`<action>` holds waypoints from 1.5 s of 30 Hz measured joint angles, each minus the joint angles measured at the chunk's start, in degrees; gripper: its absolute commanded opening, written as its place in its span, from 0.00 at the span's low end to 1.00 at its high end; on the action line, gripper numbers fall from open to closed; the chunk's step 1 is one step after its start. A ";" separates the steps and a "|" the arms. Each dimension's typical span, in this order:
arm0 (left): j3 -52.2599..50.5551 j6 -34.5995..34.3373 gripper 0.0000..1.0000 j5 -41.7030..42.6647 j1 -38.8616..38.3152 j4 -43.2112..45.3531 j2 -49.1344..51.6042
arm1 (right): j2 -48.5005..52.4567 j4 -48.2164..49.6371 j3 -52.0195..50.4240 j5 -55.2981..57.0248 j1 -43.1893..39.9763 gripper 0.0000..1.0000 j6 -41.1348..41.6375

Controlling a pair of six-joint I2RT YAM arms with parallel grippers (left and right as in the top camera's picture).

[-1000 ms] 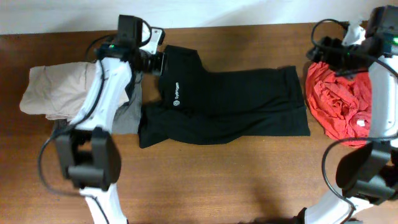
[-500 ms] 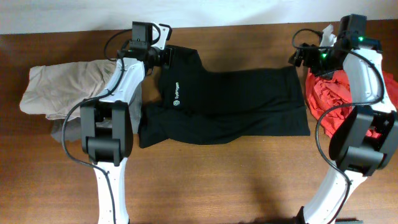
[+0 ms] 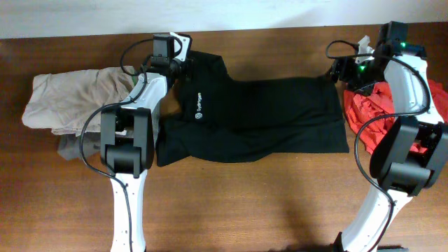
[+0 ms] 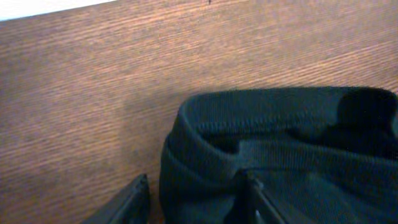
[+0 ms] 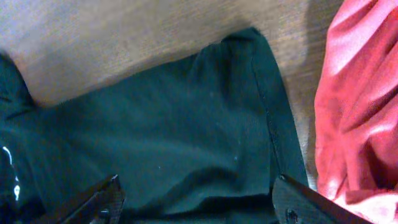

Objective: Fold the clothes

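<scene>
Straddling the black shirt (image 4: 280,143) sleeve, left pincer (image 4: 196,202) gapes.

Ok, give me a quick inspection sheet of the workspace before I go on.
Surface: brown wooden table.
Job's things: black shirt spread flat in the middle; beige garment and grey garment bunched at the left; red garment crumpled at the right.
Clutter: nothing seen.
Grippers: left gripper open, straddling the shirt's far sleeve; right gripper open over the shirt's far right corner.
Cables: black loops on both arms.
Surroundings: white wall behind the table.
</scene>
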 measured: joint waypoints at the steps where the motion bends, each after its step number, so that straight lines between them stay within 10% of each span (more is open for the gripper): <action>1: 0.20 -0.22 0.36 0.35 0.00 -0.02 0.11 | 0.00 -0.50 0.00 0.00 0.00 0.78 -0.22; 6: 1.09 -1.42 0.00 2.40 0.00 -0.87 0.68 | 0.00 -2.64 0.00 0.00 0.00 0.75 -0.68; 20: 27.71 -0.96 0.00 3.63 1.49 -31.89 2.01 | 0.00 -4.44 0.00 0.00 0.00 0.65 -0.74; 37: 28.37 -0.81 0.00 3.54 -1.79 -62.20 2.01 | 0.00 -5.60 0.00 0.00 0.00 0.64 -0.76; 45: 28.46 -0.48 0.19 3.37 -6.23 -75.69 2.01 | 0.00 -5.62 0.00 0.00 0.00 0.65 -0.74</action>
